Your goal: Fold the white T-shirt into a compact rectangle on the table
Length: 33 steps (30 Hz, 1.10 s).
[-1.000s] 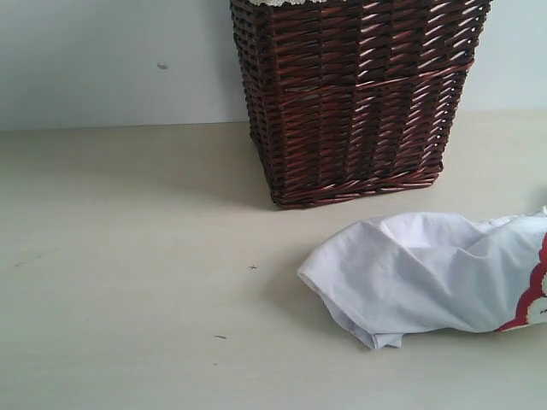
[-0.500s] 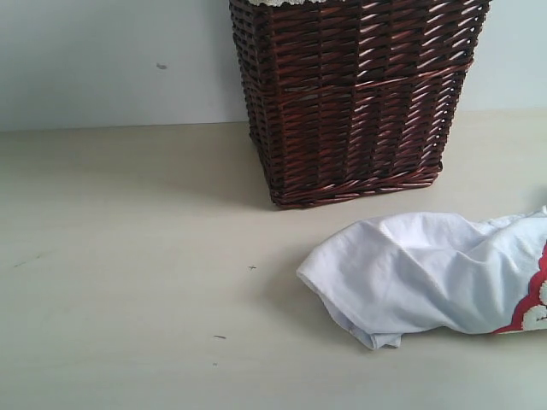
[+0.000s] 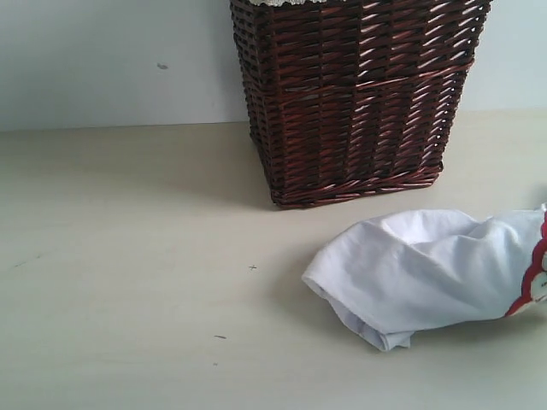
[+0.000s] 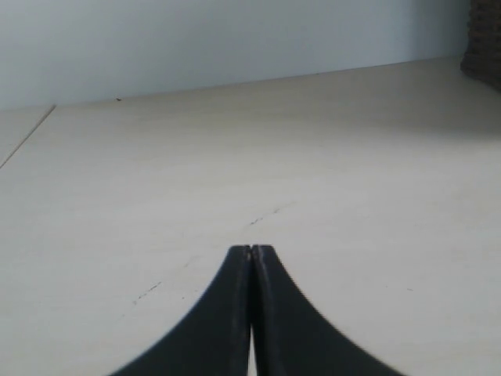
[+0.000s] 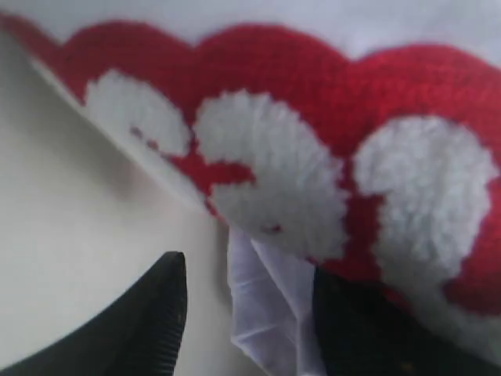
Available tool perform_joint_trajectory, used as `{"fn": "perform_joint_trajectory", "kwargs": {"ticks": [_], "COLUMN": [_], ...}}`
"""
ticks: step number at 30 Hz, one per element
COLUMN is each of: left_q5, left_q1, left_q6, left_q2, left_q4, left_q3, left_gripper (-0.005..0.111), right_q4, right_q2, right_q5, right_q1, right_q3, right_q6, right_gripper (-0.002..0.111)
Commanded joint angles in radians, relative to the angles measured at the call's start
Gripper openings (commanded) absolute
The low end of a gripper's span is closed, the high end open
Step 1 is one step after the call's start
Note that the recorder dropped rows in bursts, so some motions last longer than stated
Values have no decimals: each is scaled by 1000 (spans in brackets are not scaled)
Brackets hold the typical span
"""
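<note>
The white T-shirt [image 3: 427, 269] lies crumpled on the tabletop [image 3: 128, 256], on the right of the exterior view. It is in front of the dark wicker basket [image 3: 350, 102] and apart from it, and it runs out past the frame's right edge. Nothing about it is folded yet; it is one loose heap with soft ridges.

The left gripper [image 4: 251, 254] has its fingers pressed together on nothing, high over bare tabletop and well away from the cloth. The right gripper [image 5: 249, 272] is right at the shirt, with its fingers apart and a thin white fold [image 5: 266, 313] hanging between them. A strip of tabletop shows between one finger and that fold, so we do not read it as pinched.

We judge the cloth light, limp and easily dragged, so it will slump and bunch rather than hold any shape. The fuzzy red-edged lettering [image 5: 274, 172] looks thicker and would crease less cleanly.

We would take hold at a hem or a shoulder seam, through the doubled fabric at an edge — not mid-panel, where a pinch only gathers more wrinkles. Spreading it flat probably needs both arms.
</note>
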Motion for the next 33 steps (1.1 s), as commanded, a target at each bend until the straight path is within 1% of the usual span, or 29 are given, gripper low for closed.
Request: {"fn": "perform_joint_trajectory", "kwargs": {"ticks": [1,6,10,15,17,19,22,30,31,33], "left_q5": [-4,-4,-4,-4,-4,-4,-4,-4,-4,-4], "left_q1": [-5,-5,-5,-5,-5,-5,-5,-5,-5,-5], "left_q6": [1,1,1,1,1,1,1,1,1,1], "left_q2": [-6,-6,-6,-6,-6,-6,-6,-6,-6,-6], "left_q4": [-3,-3,-3,-3,-3,-3,-3,-3,-3,-3], "left_q3": [-1,-1,-1,-1,-1,-1,-1,-1,-1,-1], "left_gripper": [0,0,0,0,0,0,0,0,0,0], "right_q4": [262,401,415,421,421,421,421,421,421,421], "right_q2": [55,87,87,92,99,114,143,175,177,177], "right_q5": [-97,-135,-190,-320,-333,-333,-320,-187,-187,-187], "right_q1": [-4,-4,-4,-4,-4,-4,-4,-4,-4,-4], "right_q3": [-18,-21,-21,-21,-21,-21,-21,-21,-21,-21], "right_q6": [-79,-79,-77,-24,-17,-17,-17,-16,-3,29], "right_gripper": [49,49,49,49,47,43,34,8,6,5]}}
